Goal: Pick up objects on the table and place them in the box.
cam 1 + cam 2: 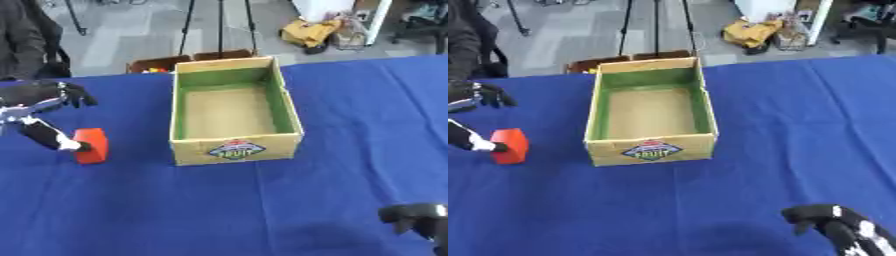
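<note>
Robot's left hand (44,117) spread open, a fingertip touching the red block (91,145); cardboard box (234,150) to its right. Right hand (833,225) loosely open, low, well apart.

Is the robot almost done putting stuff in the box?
Not yet. The box looks empty inside, so nothing seems done. The left hand is touching the red block, which sits on the blue table left of the box; whether it grips it is unclear. The right hand waits at the lower right corner. Lifting and dropping the block is left.
</note>
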